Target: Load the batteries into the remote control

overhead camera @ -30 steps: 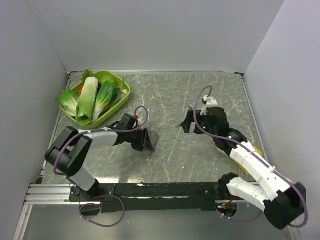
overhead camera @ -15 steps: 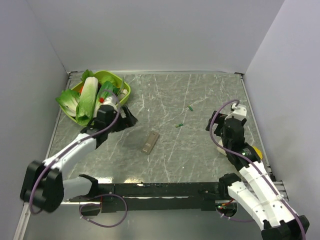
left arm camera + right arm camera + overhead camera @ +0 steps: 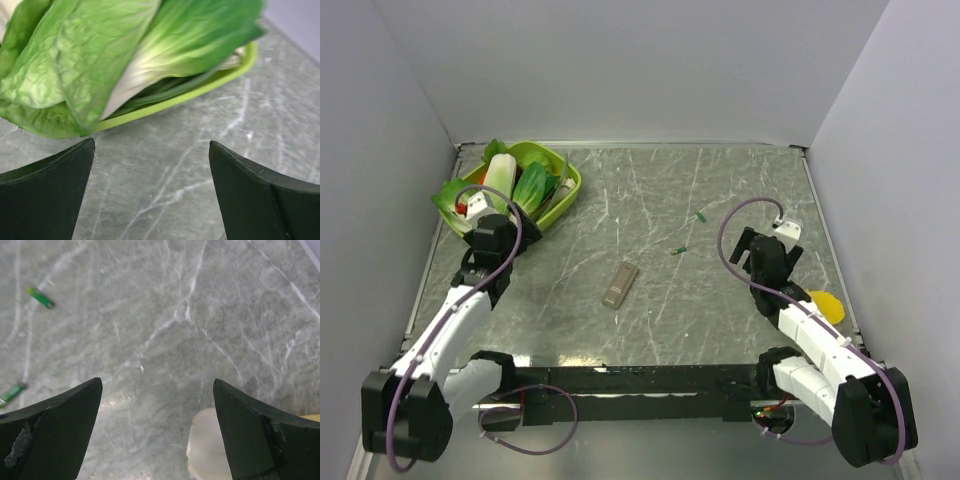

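Grey-brown side up, the remote control (image 3: 620, 284) lies alone in the middle of the bench (image 3: 650, 190), with the batteries (image 3: 679, 250) loose just beyond it to the right. We judge nothing loaded yet. Our left fingers (image 3: 478, 230) and right fingers (image 3: 765, 252) gape wide, empty, at either side.

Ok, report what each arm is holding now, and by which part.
Nothing is held. Both pairs of jaws stand open and empty; the remote control lies on the table, and the batteries lie loose, apart from it.
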Robot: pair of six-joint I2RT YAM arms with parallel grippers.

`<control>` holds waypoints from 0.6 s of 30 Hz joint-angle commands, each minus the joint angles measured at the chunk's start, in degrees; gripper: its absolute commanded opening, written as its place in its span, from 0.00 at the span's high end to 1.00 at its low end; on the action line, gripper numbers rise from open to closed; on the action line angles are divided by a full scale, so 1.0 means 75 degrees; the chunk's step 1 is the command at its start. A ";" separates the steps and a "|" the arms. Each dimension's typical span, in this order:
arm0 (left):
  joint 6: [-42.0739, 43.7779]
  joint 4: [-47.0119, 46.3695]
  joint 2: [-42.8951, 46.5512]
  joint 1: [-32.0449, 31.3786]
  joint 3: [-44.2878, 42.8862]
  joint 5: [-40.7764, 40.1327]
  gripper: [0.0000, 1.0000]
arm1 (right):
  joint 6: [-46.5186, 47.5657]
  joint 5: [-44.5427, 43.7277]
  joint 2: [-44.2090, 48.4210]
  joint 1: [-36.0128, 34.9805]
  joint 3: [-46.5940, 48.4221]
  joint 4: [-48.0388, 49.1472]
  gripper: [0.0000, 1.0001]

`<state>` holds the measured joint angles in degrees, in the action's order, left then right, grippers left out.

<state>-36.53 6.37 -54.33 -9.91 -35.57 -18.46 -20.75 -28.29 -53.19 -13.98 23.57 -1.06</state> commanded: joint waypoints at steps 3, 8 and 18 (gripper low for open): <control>-0.0741 0.0052 -0.1695 0.0243 -0.0342 0.0233 0.01 | -0.0303 -0.0165 0.0423 0.0059 0.0173 0.0822 0.00; -0.0777 -0.0133 -0.3183 0.0909 -0.0904 0.0831 0.00 | 0.0083 -0.0165 0.0927 0.0059 -0.0037 0.0996 0.00; 0.0195 -0.0756 -0.5458 0.1907 -0.3188 0.0926 0.01 | 0.0306 0.1005 0.1525 0.0047 -0.0179 0.1043 0.00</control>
<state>-39.00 6.76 -90.30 2.17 -50.04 -11.60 -19.86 -26.68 -43.38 -13.85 22.04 4.29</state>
